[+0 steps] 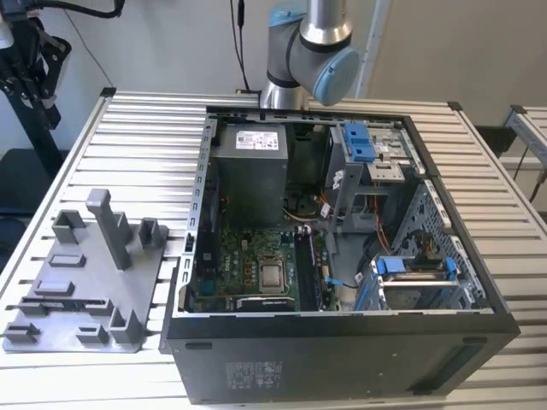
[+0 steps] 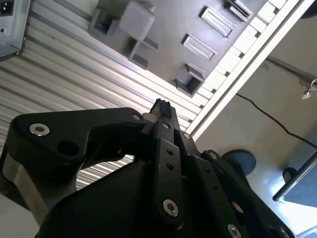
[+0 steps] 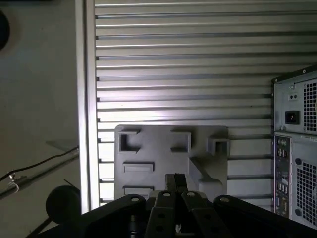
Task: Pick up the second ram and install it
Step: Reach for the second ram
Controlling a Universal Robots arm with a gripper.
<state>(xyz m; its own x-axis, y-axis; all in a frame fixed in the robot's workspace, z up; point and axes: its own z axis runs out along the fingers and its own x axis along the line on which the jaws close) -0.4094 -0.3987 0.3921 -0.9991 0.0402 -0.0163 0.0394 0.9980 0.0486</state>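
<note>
My gripper [image 3: 175,177] hangs high above the grey plastic fixture [image 3: 163,151], its fingers shut together with nothing between them. In the second wrist view the gripper [image 2: 162,105] points toward the same fixture [image 2: 163,29] near the table's edge. The second ram is hidden or out of view; I cannot make it out on the fixture [image 1: 81,290] or in the fingers. The open computer case [image 1: 342,350] lies on the slatted table, with its motherboard [image 1: 256,256] and long black memory slots [image 1: 312,269] exposed. The arm [image 1: 312,55] rises behind the case.
The fixture carries upright grey blocks, the tallest post [image 1: 111,226] near its middle. A black stand [image 1: 30,77] is off the table at the exterior view's left. Blue drive brackets [image 1: 410,266] stand inside the case. The table edge [image 3: 85,99] drops to the floor with a cable.
</note>
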